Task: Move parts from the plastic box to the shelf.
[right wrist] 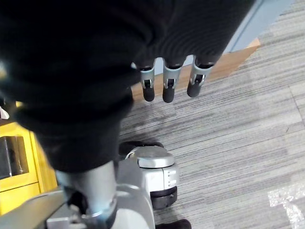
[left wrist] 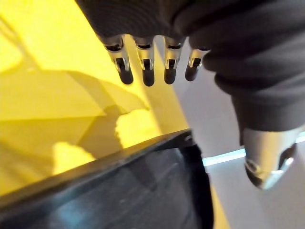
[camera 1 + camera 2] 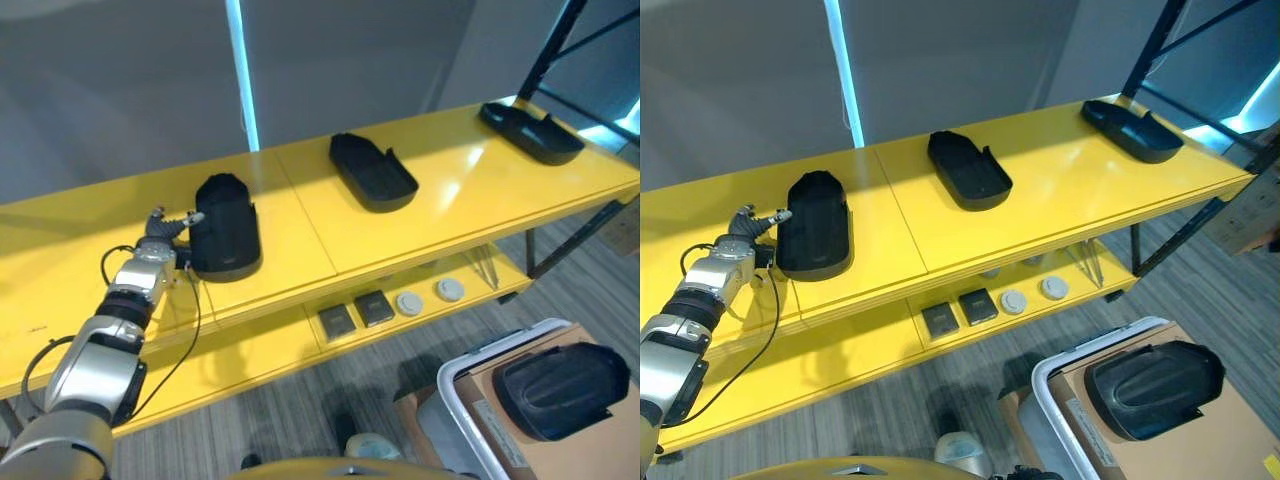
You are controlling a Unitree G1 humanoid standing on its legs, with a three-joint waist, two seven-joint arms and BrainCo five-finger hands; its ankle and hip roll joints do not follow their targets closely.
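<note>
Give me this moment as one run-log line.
left hand: open, beside leftmost black part on yellow shelf | right hand: open, idle over floor | shelf: three parts | plastic box: one part left

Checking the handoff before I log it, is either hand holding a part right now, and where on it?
Nothing is held. The left hand is open beside the leftmost black part on the shelf; the right hand hangs open over the floor.
</note>
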